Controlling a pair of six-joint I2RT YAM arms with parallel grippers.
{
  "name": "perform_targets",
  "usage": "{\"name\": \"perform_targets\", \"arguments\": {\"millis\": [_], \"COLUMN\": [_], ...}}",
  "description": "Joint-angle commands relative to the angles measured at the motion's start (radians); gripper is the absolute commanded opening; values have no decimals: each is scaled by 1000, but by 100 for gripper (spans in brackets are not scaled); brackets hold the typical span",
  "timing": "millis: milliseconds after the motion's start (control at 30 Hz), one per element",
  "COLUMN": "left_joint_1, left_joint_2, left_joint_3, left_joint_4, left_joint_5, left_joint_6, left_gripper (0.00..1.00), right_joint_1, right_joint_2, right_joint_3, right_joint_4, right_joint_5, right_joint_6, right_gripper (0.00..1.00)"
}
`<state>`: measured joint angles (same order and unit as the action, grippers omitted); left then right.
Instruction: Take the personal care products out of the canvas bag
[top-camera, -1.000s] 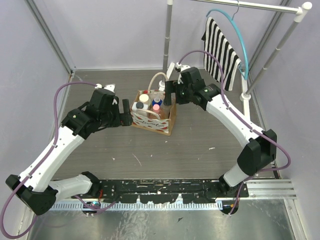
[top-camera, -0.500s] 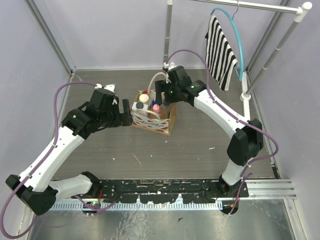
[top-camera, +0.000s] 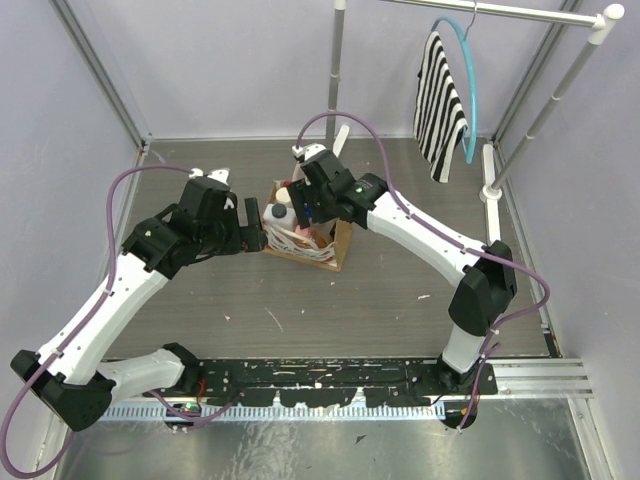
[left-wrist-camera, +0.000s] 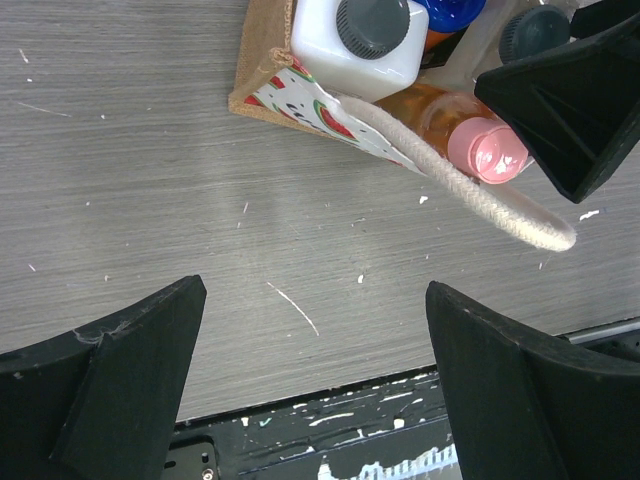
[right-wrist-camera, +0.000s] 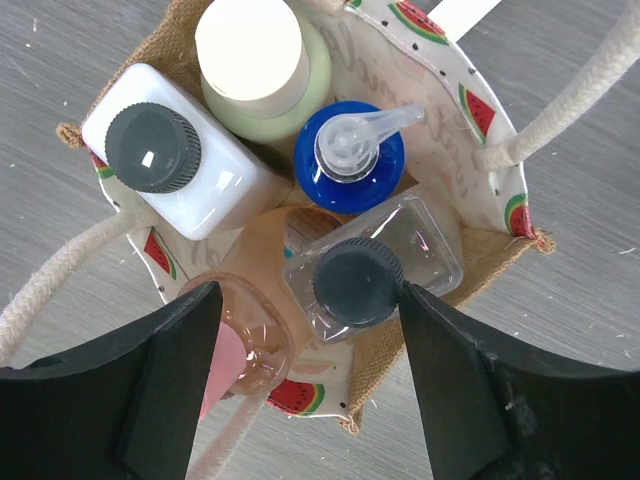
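Note:
The canvas bag (top-camera: 322, 248) stands upright mid-table, and its rim shows in the right wrist view (right-wrist-camera: 487, 110). Inside it are a white squarish bottle with a dark cap (right-wrist-camera: 175, 165), a pale green bottle with a cream cap (right-wrist-camera: 255, 55), a blue pump-top bottle (right-wrist-camera: 352, 155), a clear bottle with a black cap (right-wrist-camera: 365, 272) and an orange bottle with a pink cap (right-wrist-camera: 240, 335). My right gripper (right-wrist-camera: 305, 295) is open just above the bag, with its fingers either side of the black cap. My left gripper (left-wrist-camera: 315, 290) is open and empty over bare table beside the bag (left-wrist-camera: 265, 85).
A black-and-white striped cloth (top-camera: 440, 100) hangs from a blue hanger on the rail at back right. Metal frame posts stand at the back and sides. A black mounting rail (top-camera: 320, 385) runs along the near edge. The bag's cream handle (left-wrist-camera: 480, 195) droops outward.
My right arm has swung left from above the bag's right side to farther over it. The striped cloth has swung slightly. My left arm has not moved.

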<state>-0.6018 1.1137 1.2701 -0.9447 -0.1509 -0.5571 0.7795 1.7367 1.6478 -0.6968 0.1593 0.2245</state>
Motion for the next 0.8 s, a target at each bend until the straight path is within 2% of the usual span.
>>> {"name": "perform_targets", "arguments": {"millis": [0,100,433,767], "left_joint_1": [4,4,4,4], "left_joint_2": [-21,-35,-59,-90], "left_joint_3": [-4,-20,-39,-71], "left_joint_4": [17,19,21,14], "left_joint_5": [29,35,41,43], "left_joint_6": [-17,-28,-39,-43], "left_gripper": [99,99,99,99], "right_joint_1": [51,65,72,72], "right_joint_2": [-56,-60,-28,-26], "right_joint_3": [57,60,72,49], "right_joint_4": [13,8,-10,24], "right_joint_5": [145,200,239,-2], "right_joint_6": [-33,-39,-24,13], "right_gripper": [77,78,80,79]}}
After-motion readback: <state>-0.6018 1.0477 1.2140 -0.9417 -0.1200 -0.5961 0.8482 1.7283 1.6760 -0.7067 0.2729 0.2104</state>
